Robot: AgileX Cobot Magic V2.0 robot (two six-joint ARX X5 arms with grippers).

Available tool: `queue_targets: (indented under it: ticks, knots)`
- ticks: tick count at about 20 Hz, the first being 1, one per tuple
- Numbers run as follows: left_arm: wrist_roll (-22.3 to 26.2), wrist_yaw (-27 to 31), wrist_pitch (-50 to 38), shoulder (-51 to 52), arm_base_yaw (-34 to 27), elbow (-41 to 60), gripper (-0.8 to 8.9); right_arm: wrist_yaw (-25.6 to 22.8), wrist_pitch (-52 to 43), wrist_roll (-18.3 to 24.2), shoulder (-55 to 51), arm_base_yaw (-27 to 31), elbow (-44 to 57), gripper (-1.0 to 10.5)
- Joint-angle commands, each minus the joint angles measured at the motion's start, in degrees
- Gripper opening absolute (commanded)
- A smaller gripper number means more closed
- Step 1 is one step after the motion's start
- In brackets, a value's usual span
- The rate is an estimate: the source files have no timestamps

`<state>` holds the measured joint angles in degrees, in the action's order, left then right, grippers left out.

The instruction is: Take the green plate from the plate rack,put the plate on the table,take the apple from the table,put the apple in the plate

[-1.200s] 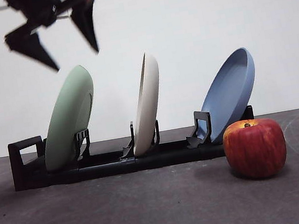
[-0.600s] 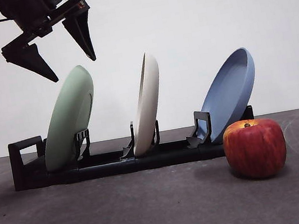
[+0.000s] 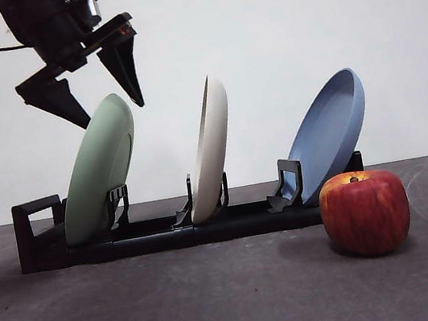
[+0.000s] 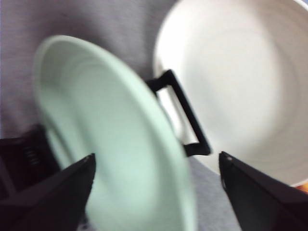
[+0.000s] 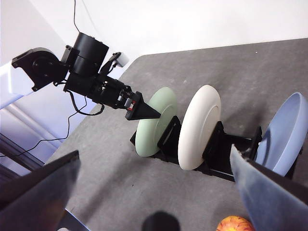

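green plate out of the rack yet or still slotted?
Still slotted. The green plate leans in the plate rack; the open left end effector straddles its top rim, not closed on it.

Left pincer (image 3: 101,103) lower, astride green plate (image 3: 100,172) rim.

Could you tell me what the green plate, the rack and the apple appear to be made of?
Green plate: probably matte plastic or melamine; even pale colour, no glare, though glazed ceramic can't be excluded.
Rack: looks like moulded black plastic, with slotted uprights and a dull sheen.
Apple: smooth, slightly glossy red skin with yellow streaks; whether it is real fruit or a replica cannot be told.
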<state>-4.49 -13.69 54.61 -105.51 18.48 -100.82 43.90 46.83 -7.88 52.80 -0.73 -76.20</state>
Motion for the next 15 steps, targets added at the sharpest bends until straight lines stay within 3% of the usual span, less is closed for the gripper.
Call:
queue_targets:
  ticks: [1, 7, 12, 15]
  knots:
    - [0.2, -0.9, -1.6, -0.9, 0.5, 0.2, 2.72, 0.0, -0.2, 0.4, 0.0, -0.1, -0.2, 5.9]
    - [0.3, -0.5, -3.0, -0.9, 1.0, 0.2, -0.13, 0.0, -0.2, 0.4, 0.0, -0.1, -0.2, 5.9]
    - [0.2, -0.7, -2.7, -0.7, 1.0, 0.1, -0.13, 0.0, -0.2, 0.4, 0.0, -0.1, -0.2, 5.9]
    - [0.2, -5.2, -2.6, -0.2, 1.0, 0.1, -0.13, 0.0, -0.2, 0.4, 0.0, -0.1, -0.2, 5.9]
